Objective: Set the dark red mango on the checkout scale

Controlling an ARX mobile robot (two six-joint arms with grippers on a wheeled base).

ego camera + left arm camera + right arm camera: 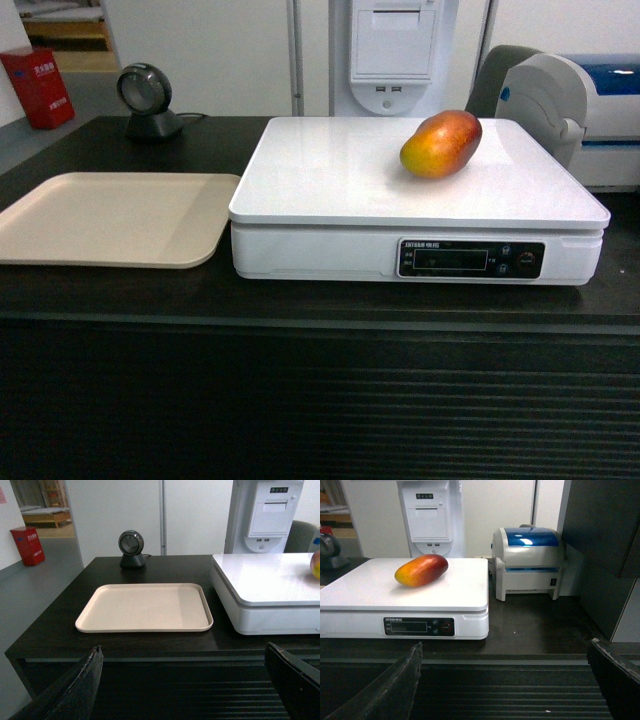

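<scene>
The dark red mango (441,143) lies on its side on the white scale (330,185), toward the platform's right rear; in the right wrist view the dark red mango (421,570) rests on the scale (380,592). The scale stands on the black checkout (300,310). Neither arm shows in the head view. My left gripper (182,652) hangs open in front of the counter's ribbed front, empty. Likewise my right gripper (505,647) is open and empty, low before the counter, well short of the mango.
A flat beige tray (110,218) lies left of the scale. A round black scanner (147,100) stands at the counter's back left. A white and blue label printer (527,562) sits right of the scale. A red box (38,88) stands on the floor far left.
</scene>
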